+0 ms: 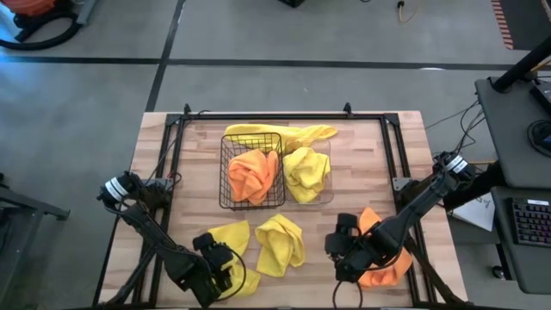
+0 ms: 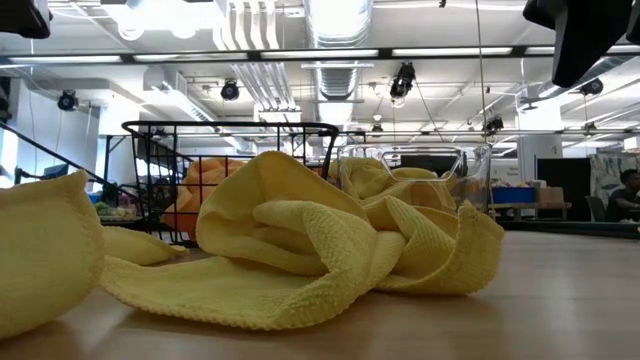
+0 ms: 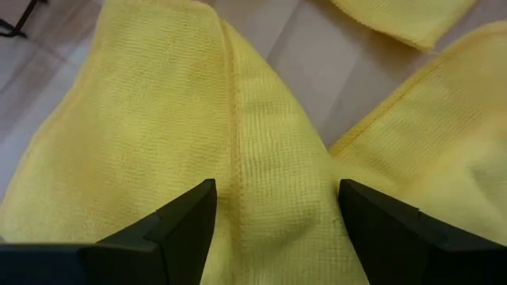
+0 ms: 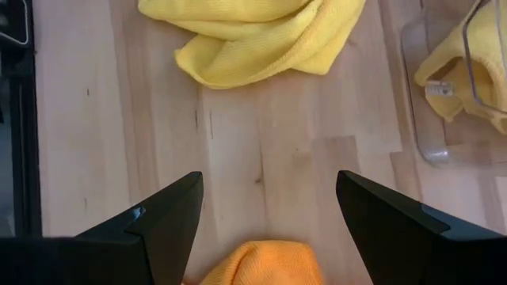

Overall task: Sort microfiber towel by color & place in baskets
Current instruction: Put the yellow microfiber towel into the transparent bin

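1. Left gripper – at the near edge of the table, on the left, its fingers spread wide, straddling a fold of a yellow towel without closing on it. The left wrist view shows the cloth filling the gap between the fingers, with nothing lifted.
2. Right gripper – at the near edge on the right, jaws wide apart and holding nothing. It sits over bare wood, with an orange towel just beneath and behind it; the right wrist view shows that towel's rounded edge between the fingers.
3. Second loose yellow towel – crumpled on the wood between the two grippers, apart from both. In the low view it is the large heap in the foreground.
4. Black wire basket – mid-table, holding a bundle of orange towels.
5. Clear plastic basket – touching the wire one's right side, holding a yellow towel.
6. Farthest back – another yellow towel lies stretched along the wood behind both baskets, its left end on the wood behind the wire basket.
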Robot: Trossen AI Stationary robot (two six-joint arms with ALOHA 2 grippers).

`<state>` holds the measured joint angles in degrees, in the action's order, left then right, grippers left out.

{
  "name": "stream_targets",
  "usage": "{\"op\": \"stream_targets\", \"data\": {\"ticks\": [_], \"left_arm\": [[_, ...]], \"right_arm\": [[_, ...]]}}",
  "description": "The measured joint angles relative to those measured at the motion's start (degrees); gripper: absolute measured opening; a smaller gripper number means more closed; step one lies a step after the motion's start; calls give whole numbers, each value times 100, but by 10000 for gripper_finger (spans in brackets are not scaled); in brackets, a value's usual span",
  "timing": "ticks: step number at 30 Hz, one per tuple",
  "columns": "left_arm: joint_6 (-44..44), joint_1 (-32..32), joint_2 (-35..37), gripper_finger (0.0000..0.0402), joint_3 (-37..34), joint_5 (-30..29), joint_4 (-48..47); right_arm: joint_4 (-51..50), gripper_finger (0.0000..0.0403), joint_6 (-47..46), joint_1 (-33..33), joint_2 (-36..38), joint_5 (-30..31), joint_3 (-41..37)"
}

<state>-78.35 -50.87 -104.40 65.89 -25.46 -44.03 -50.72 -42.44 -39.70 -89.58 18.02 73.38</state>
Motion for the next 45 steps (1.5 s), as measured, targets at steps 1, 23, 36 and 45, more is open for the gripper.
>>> {"op": "stream_targets", "data": {"ticks": [1, 23, 36, 45], "left_arm": [[-43, 0, 0, 247, 0, 6, 4], [-303, -10, -464, 18, -5, 74, 108], [834, -93, 1124, 1, 192, -1161, -5], [3346, -16, 1604, 0, 906, -2553, 784]], "right_arm": [[-2, 286, 14, 2, 0, 0, -2], [804, 286, -15, -94, 7, 203, -404], [1431, 286, 322, -206, 7, 911, -524], [2652, 286, 1807, -180, 7, 2696, -616]]}}
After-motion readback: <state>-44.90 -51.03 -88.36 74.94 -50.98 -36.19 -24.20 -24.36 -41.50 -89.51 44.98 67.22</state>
